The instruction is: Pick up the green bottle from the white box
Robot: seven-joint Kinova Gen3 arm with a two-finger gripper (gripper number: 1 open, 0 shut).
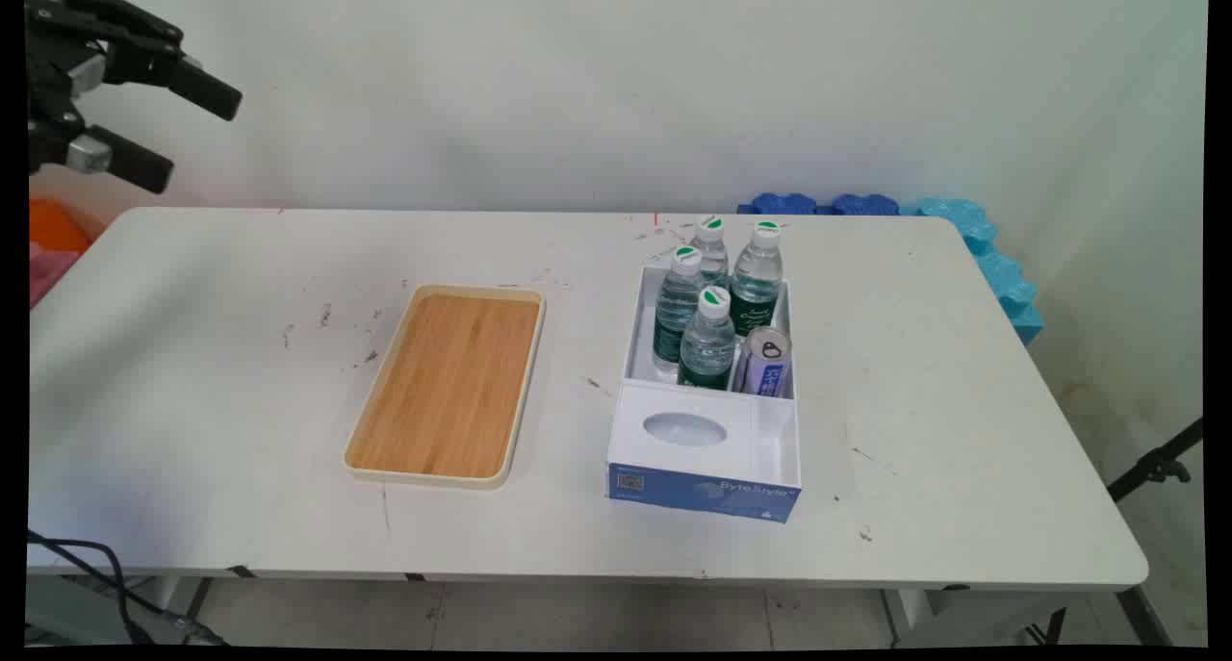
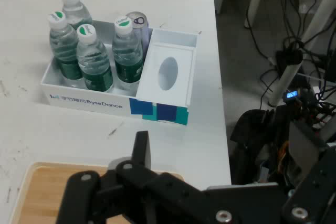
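Your gripper (image 1: 183,127) hangs high at the upper left of the main view, well above the table (image 1: 962,430) and well apart from everything on it. Its two black fingers (image 1: 207,88) stand visibly apart with open air between them, so you have it spread wide and holding nothing.

Take the white box (image 1: 707,444) as your landmark; the gripper is far up and to the left of it. The thing on the table that lies closest under the gripper is the wooden tray (image 1: 448,382), which sits flat to the left of the box with a clear strip of table between the two. You can see it has a pale raised rim and a bare wood-coloured floor.

The box itself has a blue front wall and two compartments. In the rear compartment four water bottles (image 1: 707,339) stand upright with white caps marked green, packed close together. A silver can (image 1: 767,358) stands beside them at the right of that same compartment, just next to the nearest bottle. The front compartment is covered by a white panel with an oval opening (image 1: 684,430).

Behind the box and to its right, past the table's far corner, blue foam pieces (image 1: 991,257) lie against the wall
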